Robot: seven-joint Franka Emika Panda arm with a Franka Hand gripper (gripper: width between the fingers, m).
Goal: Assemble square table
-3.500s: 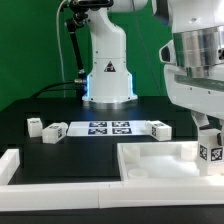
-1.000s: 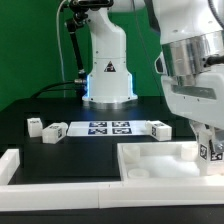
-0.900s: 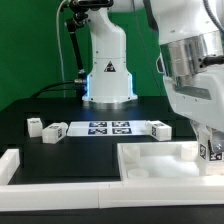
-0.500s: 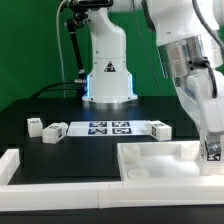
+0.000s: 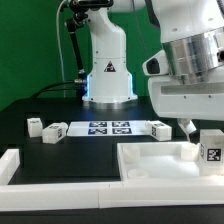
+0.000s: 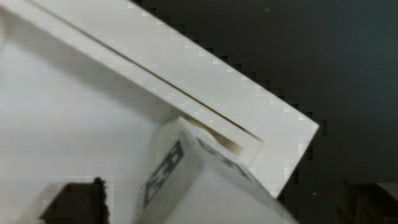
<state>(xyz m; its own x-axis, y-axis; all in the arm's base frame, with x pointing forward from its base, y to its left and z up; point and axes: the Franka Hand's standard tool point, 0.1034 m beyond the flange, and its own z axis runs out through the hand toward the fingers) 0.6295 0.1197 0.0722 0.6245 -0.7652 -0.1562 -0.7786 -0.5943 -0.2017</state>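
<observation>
A short white tagged plastic leg post (image 5: 210, 150) stands upright on the large white square plastic slab (image 5: 150, 158), just below the fingers (image 6: 79, 203). Well apart from them, toward the exterior view's left, the marker board (image 5: 108, 128) lies on the black counter (image 5: 40, 105), flanked by other leg posts (image 5: 55, 131).

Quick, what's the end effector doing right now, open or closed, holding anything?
End effector: open, holding nothing; fingers apart on both sides of the upright leg post.

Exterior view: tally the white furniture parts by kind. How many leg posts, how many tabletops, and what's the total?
Leg posts: 4, one of them standing on the tabletop
Tabletop: 1
Total: 5
</observation>
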